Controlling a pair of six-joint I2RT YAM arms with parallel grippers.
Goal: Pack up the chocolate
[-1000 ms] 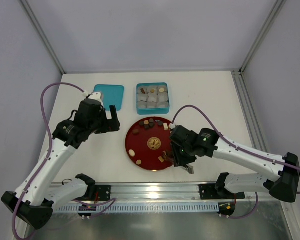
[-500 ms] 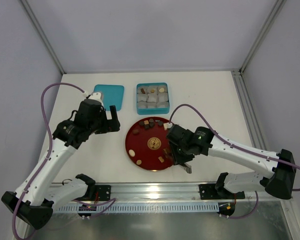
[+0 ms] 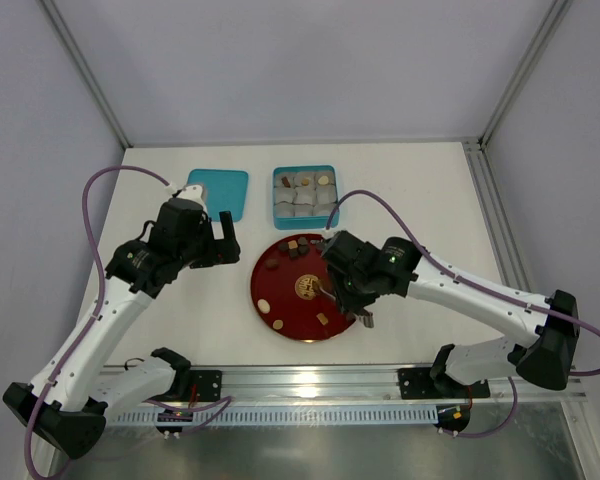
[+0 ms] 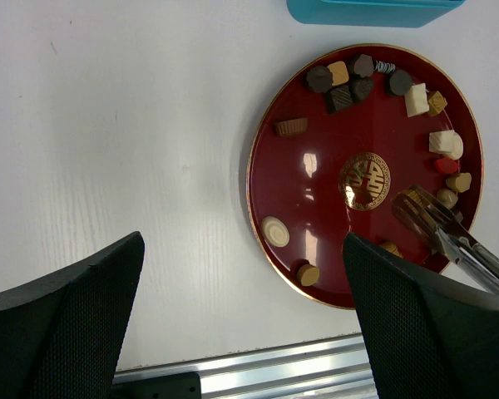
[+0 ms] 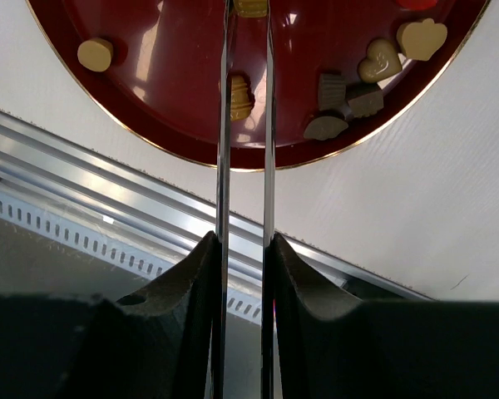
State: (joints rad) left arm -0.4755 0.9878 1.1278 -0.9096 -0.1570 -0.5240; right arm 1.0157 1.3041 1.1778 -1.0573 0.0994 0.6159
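Observation:
Several chocolate pieces, dark brown, light brown and cream-white, lie round the red plate. My right gripper is shut on thin metal tongs that reach over the plate's middle. In the right wrist view the gripper holds the tongs, whose tips pinch a light brown chocolate at the top edge. My left gripper is open and empty, above the table left of the plate; its wrist view shows the plate and the tongs.
A teal box with white paper cups, some holding pieces, stands behind the plate. Its teal lid lies to the left of it. A metal rail runs along the near table edge.
My right arm has moved up and left from the plate's near right rim, so the tongs now reach over the plate's middle. The left arm has not moved.

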